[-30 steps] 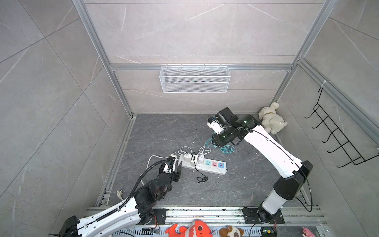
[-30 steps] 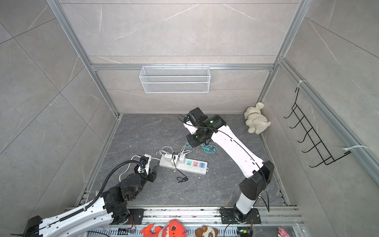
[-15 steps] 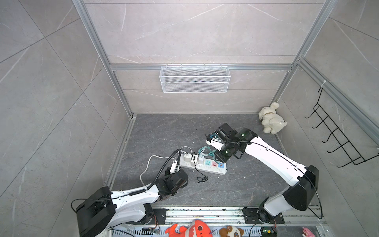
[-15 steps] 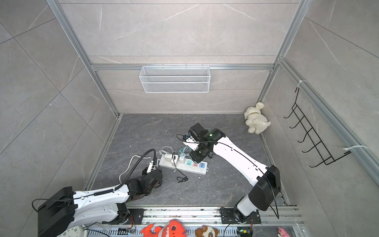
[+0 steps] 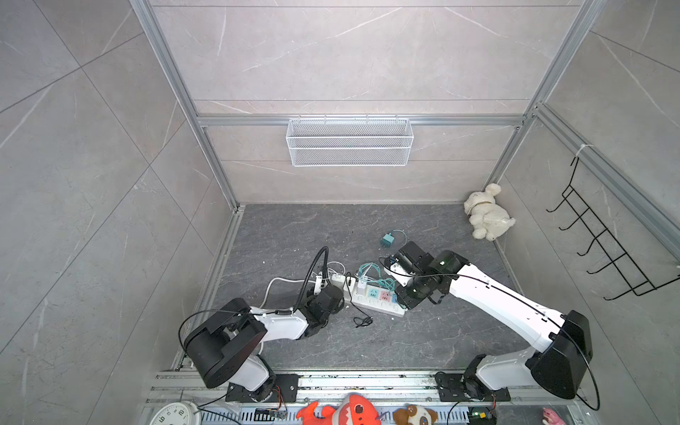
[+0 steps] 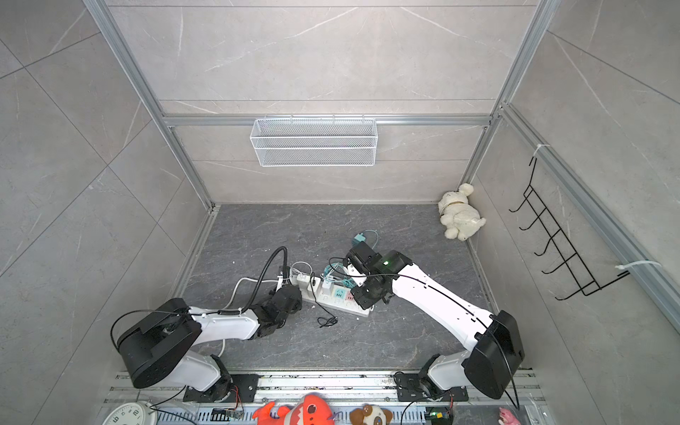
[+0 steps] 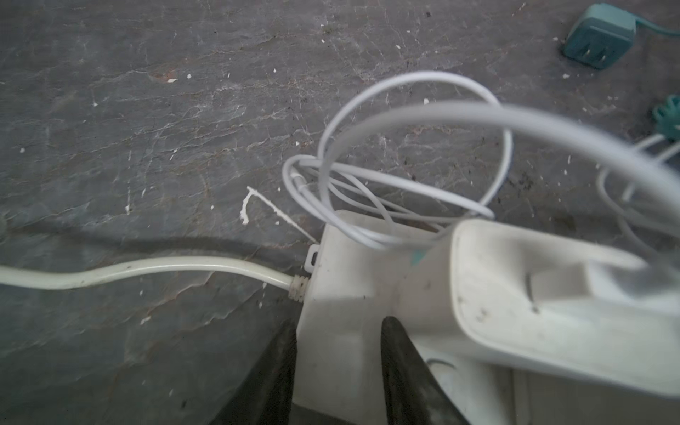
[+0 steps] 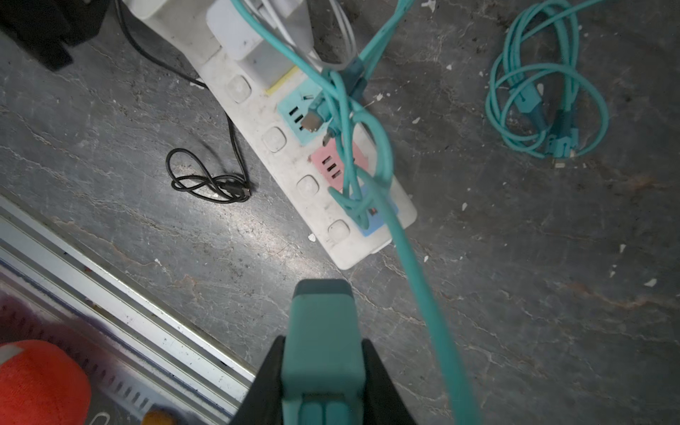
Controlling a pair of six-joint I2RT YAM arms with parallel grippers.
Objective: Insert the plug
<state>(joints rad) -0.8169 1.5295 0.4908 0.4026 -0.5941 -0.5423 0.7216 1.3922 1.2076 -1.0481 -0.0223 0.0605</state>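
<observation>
The step in hand is judged to be the carry-in: the strip is being steadied at one end while the plug is brought to the other.

The power strip (image 5: 369, 298) is seen lying on the floor between the two arms in both top views. Its corded end is straddled by the left claw (image 7: 338, 323), whose jaws stand partly apart with a corner of the strip between them. Whether they press on it cannot be told.

The teal plug (image 8: 322, 320) is held off the floor, just short of the strip's free end. It is clamped on both flanks by the right claw (image 8: 322, 344), whose jaws are closed firmly on it.

The next move is thought to call for two things:
- The plug must be turned so that its pins face a free socket.
- It must then be lowered straight in, with the strip kept from sliding.

A tangle of teal cable (image 8: 353, 147) is draped over the pink socket (image 8: 329, 165) and the blue one beyond it, so a clear way in may have to be found.

Much is hidden:
- The plug's pins are not shown in any view.
- In the top views both claws are covered by their own wrists.
- The white charger (image 7: 552, 294) is blurred in the left wrist view.
- A second teal plug (image 5: 387, 240) lies well apart on the floor — too small for its pins to be read in the top views.
</observation>
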